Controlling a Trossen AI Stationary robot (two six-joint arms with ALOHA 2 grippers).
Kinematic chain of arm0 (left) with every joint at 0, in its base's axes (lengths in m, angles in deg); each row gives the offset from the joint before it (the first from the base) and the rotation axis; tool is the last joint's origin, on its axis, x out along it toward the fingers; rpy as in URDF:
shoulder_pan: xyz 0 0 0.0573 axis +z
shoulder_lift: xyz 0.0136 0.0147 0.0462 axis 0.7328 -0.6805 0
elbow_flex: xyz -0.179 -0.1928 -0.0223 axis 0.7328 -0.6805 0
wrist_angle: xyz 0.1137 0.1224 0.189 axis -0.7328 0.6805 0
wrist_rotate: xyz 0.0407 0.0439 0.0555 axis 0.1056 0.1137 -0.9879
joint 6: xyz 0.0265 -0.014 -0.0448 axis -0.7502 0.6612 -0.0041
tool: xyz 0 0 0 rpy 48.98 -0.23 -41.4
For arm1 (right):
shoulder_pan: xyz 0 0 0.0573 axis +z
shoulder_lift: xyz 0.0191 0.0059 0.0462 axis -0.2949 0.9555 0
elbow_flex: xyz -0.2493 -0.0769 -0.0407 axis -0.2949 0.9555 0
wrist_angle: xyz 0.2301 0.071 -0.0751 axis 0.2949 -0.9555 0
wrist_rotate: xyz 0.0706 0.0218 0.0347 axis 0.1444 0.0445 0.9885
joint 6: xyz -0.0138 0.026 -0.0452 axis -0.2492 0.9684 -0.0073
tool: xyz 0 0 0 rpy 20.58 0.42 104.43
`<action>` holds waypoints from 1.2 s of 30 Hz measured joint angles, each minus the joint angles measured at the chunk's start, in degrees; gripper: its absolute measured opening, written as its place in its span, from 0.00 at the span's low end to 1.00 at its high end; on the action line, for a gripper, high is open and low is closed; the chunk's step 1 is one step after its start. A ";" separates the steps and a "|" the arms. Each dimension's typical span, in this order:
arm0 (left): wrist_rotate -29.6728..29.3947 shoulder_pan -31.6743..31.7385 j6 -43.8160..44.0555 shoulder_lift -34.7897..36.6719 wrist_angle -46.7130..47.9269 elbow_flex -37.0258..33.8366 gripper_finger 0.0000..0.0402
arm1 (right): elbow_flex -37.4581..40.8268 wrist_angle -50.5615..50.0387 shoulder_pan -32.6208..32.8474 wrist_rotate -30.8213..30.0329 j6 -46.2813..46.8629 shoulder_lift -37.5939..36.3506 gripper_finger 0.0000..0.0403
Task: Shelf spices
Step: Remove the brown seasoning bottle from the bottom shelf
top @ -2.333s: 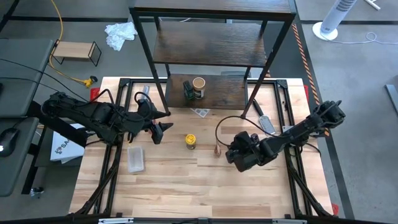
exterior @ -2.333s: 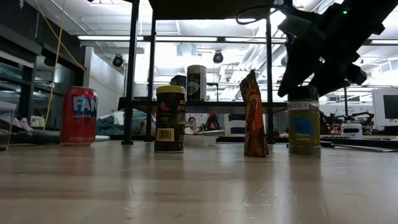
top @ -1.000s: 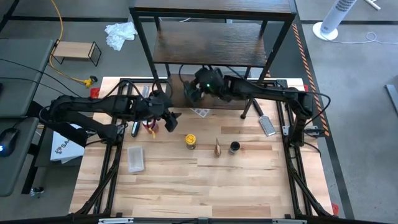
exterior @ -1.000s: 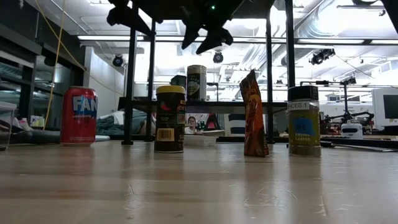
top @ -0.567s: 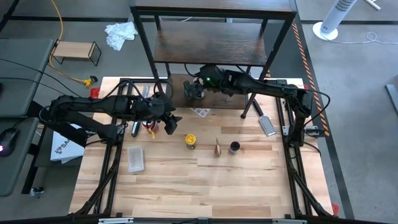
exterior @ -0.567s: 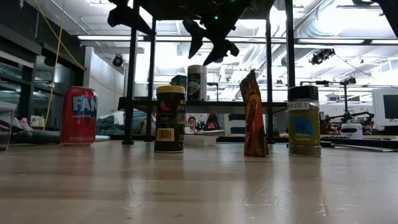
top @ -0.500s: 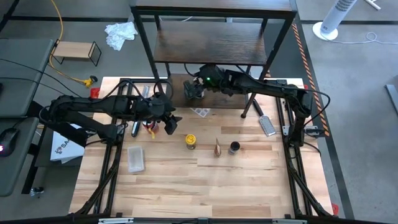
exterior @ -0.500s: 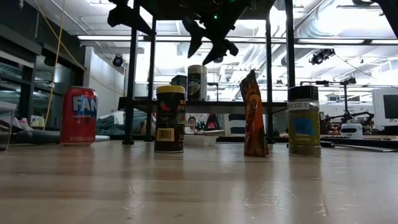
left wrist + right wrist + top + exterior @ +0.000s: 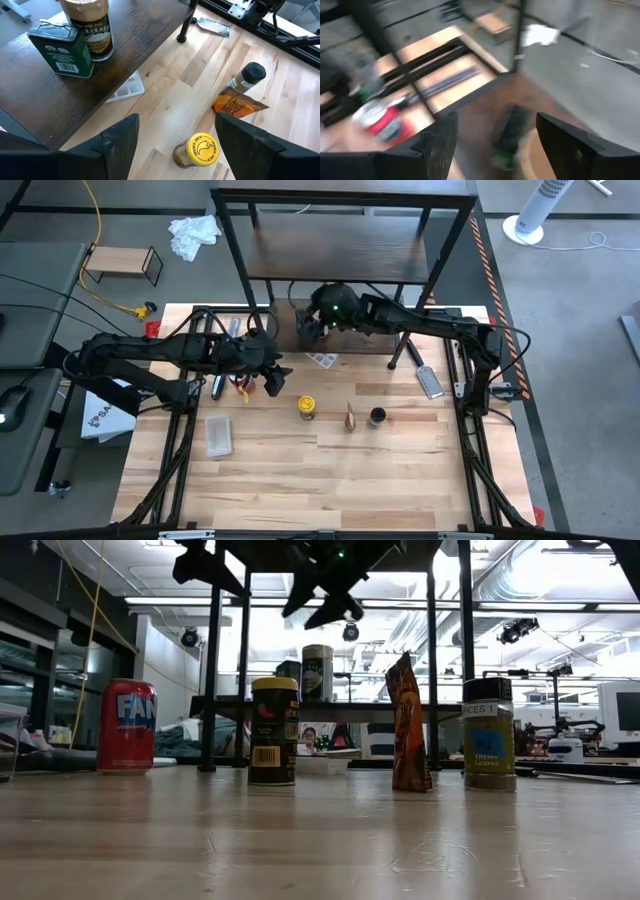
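Right now two of the spices are on the lowest dark wood-grain board of the black-framed shelf (image 9: 375, 330): a green tin box (image 9: 62, 47) and, touching it, a tan-lidded jar (image 9: 90, 22). My right gripper (image 9: 308, 330) hovers just above them, fingers spread and holding nothing.

The yellow-lidded jar (image 9: 306, 407) stands upright on the pale wooden table (image 9: 300, 480). An orange packet (image 9: 349, 418) is near it, with a dark-lidded green jar (image 9: 377, 417) just beyond. My left gripper (image 9: 272, 378) hangs just beside the yellow-lidded jar on the shelf side, also spread and empty.

I judge the step in hand to be the right arm's work at the tin and jar on the shelf, while the left arm waits. To fetch the yellow-lidded jar well with the left arm, I would centre the jaws over the lid and come straight down. I would pinch the body below the lid, since a grip on the lid edge alone could let it tip.

I would first get the right arm clear of the board so the two do not meet under the shelf frame. On the way in, I would stay low beneath the middle tier. The jar should go on the bare wood beside the tin without nudging either neighbour.
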 joint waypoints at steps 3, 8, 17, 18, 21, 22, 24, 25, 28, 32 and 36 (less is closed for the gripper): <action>0.45 0.00 -0.06 0.00 0.47 0.00 0.64 | -0.09 0.13 0.90 0.56 -2.84 -0.07 0.73; 0.60 0.00 -0.13 0.00 0.47 0.00 0.64 | -0.17 0.11 2.99 -4.70 -9.59 -0.24 0.90; 1.17 -0.02 -0.07 0.00 0.60 0.00 0.64 | -0.17 -1.49 6.33 -7.63 -7.87 -0.44 0.97; 1.45 0.00 0.04 0.00 0.60 0.00 0.64 | -0.17 -1.48 6.60 -8.03 -7.89 -0.44 0.97; 1.99 0.00 0.06 0.00 0.59 -0.01 0.64 | -0.17 -2.03 6.88 -12.46 -3.89 -0.44 0.97; 2.02 -0.02 0.09 0.00 0.58 0.00 0.64 | -0.17 -2.71 6.78 -14.15 -1.03 -0.44 0.97; 2.13 -0.02 0.87 0.00 0.53 0.00 0.64 | -0.17 -3.91 5.76 -14.93 5.30 -0.44 0.97; 2.14 -0.02 1.22 0.00 0.49 0.00 0.64 | -0.15 -4.20 5.06 -13.95 8.31 -0.44 0.97; 2.14 -0.02 1.57 0.00 0.43 0.00 0.64 | -0.11 -4.22 2.94 -9.86 14.56 -0.37 0.97; 2.72 -0.02 2.98 0.00 0.38 0.00 0.64 | -0.07 -5.88 0.70 -10.04 18.25 -0.01 0.97; 3.39 -0.07 3.06 0.00 0.36 0.00 0.64 | 0.22 -5.97 -0.43 -7.40 18.73 0.00 0.97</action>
